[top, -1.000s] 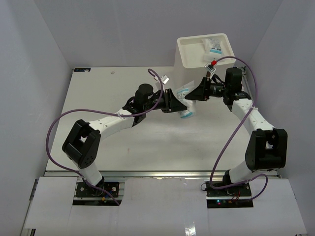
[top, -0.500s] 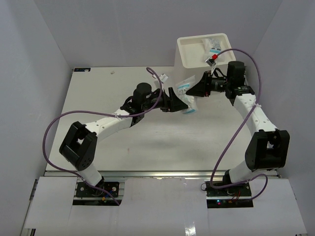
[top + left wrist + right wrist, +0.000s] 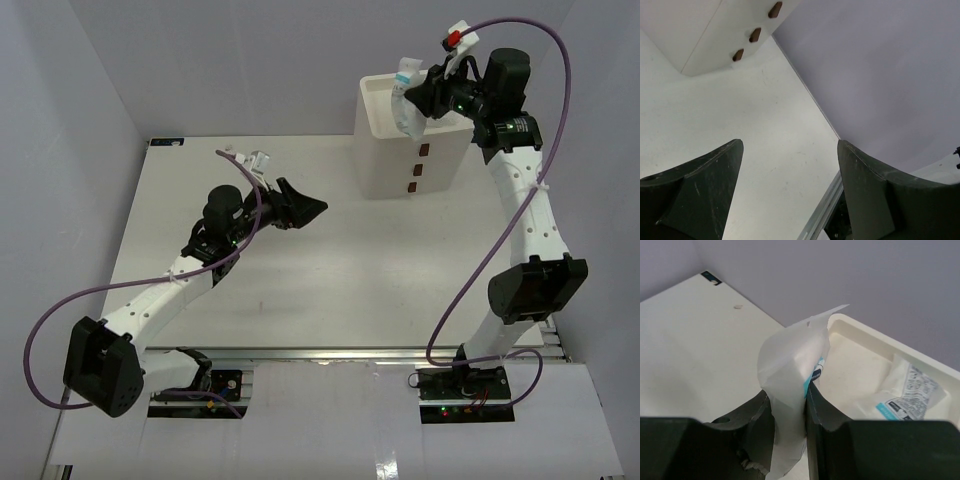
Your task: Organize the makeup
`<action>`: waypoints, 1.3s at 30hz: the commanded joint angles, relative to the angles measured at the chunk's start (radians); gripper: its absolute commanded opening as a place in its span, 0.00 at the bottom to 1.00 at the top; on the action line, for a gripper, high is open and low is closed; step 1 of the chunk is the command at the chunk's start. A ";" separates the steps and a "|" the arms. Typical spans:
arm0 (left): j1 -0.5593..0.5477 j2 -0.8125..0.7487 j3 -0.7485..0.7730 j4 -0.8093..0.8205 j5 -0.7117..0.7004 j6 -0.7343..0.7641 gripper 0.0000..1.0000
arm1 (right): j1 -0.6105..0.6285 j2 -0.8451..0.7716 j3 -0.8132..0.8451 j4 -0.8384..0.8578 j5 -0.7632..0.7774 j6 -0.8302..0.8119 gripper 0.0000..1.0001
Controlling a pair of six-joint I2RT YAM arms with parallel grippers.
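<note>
My right gripper (image 3: 415, 100) is shut on a clear blue-and-white printed packet (image 3: 405, 95), held high over the left rim of the white three-drawer box's open top (image 3: 375, 110). In the right wrist view the packet (image 3: 790, 375) stands pinched between the fingers (image 3: 755, 415), beside the box's top compartment (image 3: 850, 365). Another printed packet (image 3: 905, 395) lies inside that compartment. My left gripper (image 3: 310, 208) is open and empty above the table's middle; in the left wrist view (image 3: 790, 165) nothing lies between its fingers.
The white box shows brown handles on its front (image 3: 418, 168), also in the left wrist view (image 3: 755, 35). Grey walls enclose the white table (image 3: 300, 290). The table's front metal rail (image 3: 822, 210) shows in the left wrist view.
My right gripper has risen with the packet up over the box's top. My left gripper has let go, opened and drawn back to the left.
</note>
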 commanded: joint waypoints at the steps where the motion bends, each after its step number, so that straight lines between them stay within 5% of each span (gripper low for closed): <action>1: -0.003 -0.046 -0.062 -0.015 -0.036 -0.031 0.87 | 0.061 0.085 0.083 0.060 0.269 -0.122 0.08; 18: 0.000 -0.085 -0.090 -0.036 -0.059 -0.019 0.88 | 0.181 0.302 0.127 0.274 0.751 -0.541 0.18; 21: 0.000 -0.080 -0.086 -0.036 -0.058 -0.015 0.88 | 0.181 0.309 0.113 0.280 0.767 -0.558 0.40; 26: 0.000 -0.089 -0.082 -0.041 -0.059 0.001 0.88 | 0.182 0.282 0.092 0.269 0.712 -0.525 0.93; 33: 0.001 -0.114 -0.074 -0.048 -0.076 0.033 0.92 | 0.183 0.125 0.067 0.201 0.603 -0.366 0.90; 39: 0.003 -0.115 -0.058 -0.044 -0.079 0.038 0.98 | 0.155 -0.113 -0.132 0.146 0.412 -0.185 0.90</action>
